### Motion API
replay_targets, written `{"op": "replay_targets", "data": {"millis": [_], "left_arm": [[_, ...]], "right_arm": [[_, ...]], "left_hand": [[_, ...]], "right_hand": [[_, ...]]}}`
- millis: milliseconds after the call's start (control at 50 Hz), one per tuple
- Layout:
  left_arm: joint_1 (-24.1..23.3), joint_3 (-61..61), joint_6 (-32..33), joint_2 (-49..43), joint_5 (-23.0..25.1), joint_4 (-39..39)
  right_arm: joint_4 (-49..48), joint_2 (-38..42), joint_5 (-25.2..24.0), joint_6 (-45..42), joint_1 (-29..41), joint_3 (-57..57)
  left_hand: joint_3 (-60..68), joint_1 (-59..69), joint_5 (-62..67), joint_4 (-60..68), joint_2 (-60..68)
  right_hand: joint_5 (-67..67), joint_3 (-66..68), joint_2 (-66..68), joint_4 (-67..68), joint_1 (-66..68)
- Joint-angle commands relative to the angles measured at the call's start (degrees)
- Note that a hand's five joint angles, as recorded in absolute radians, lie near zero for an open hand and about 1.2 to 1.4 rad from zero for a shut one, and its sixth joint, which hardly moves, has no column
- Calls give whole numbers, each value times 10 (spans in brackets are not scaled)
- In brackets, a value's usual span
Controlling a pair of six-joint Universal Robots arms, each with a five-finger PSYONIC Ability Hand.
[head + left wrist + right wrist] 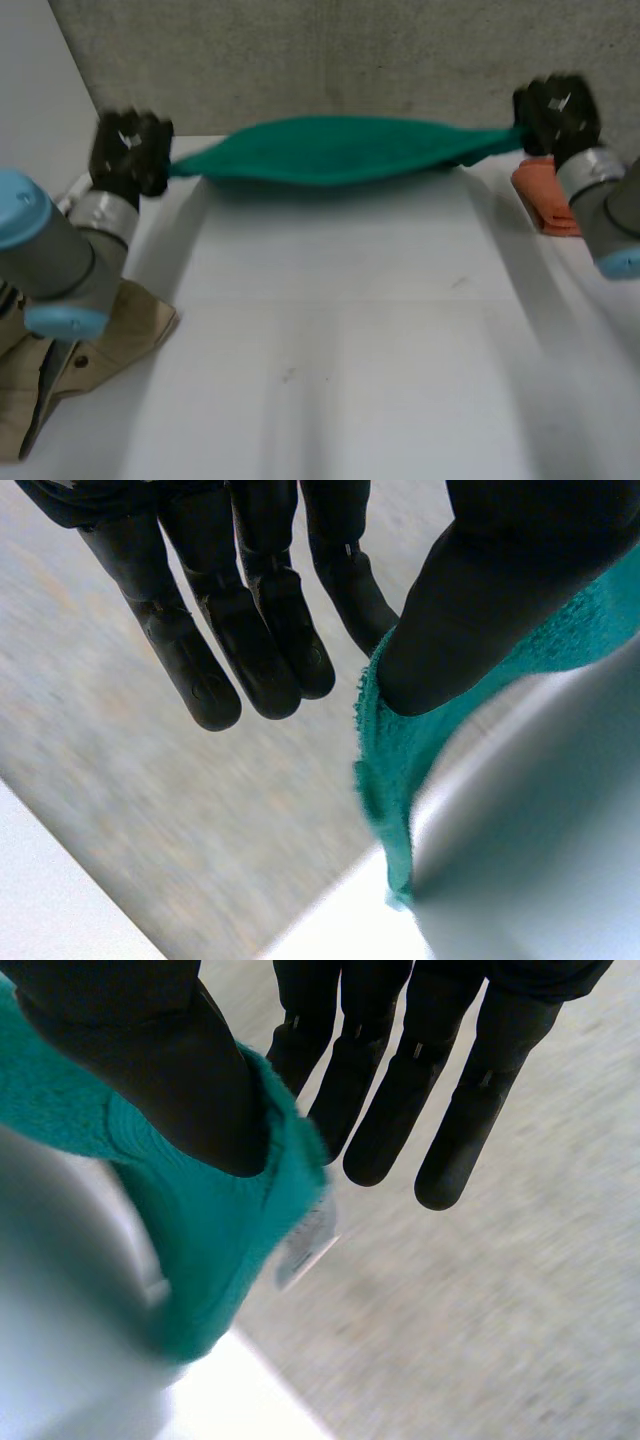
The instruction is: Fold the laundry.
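Green towel point(340, 150), seemingly pinched, left hand point(130, 152), right hand point(557, 112)

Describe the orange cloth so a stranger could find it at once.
Start at the white table and go to its far right side, by the right arm. There lies the orange cloth, small and folded, unlike the green towel stretched in the air and the beige garment at the left.
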Motion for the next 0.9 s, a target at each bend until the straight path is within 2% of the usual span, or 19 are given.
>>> {"op": "replay_targets", "data": {"millis": [20,160,180,240,260,300,340,440,560,640,720,900], "left_arm": [[2,-79,68,10,-7,-82],[3,-163,151,119,-24,-297],[5,-183,171,147,-28,-354],[10,-206,198,181,-29,-439],[15,-217,213,198,-26,-488],[20,-219,226,211,-13,-510],[24,-210,235,210,3,-502],[21,-155,232,170,5,-450],[-12,-34,187,72,-54,-341],[-38,59,167,-5,-109,-262],[-48,130,171,-69,-119,-211],[-63,253,192,-179,-133,-214]], "right_arm": [[118,-21,-27,-112,-14,78],[389,-114,-17,-241,-52,131],[459,-135,-11,-280,-65,147],[556,-159,0,-346,-85,175],[606,-171,4,-398,-97,191],[617,-179,0,-437,-105,197],[592,-177,-15,-452,-99,197],[499,-140,-14,-367,-69,165],[371,-72,25,-279,-22,109],[254,-21,80,-237,1,65],[175,16,110,-222,17,30],[122,108,129,-224,44,-62]], "left_hand": [[116,138,136,111,113],[116,138,136,111,113],[116,138,136,111,113],[116,138,136,111,113],[116,138,136,111,113],[116,138,136,111,113],[116,138,136,111,113],[116,138,136,111,113],[116,138,136,111,113],[116,138,136,111,113],[116,138,136,111,113],[116,138,136,111,113]], "right_hand": [[121,118,127,114,154],[121,118,127,114,154],[121,118,127,114,154],[121,118,127,114,154],[121,118,127,114,154],[121,118,127,114,154],[121,118,127,114,154],[121,118,127,114,154],[121,118,127,114,154],[121,118,127,114,154],[121,118,127,114,154],[121,118,127,114,154]]}}
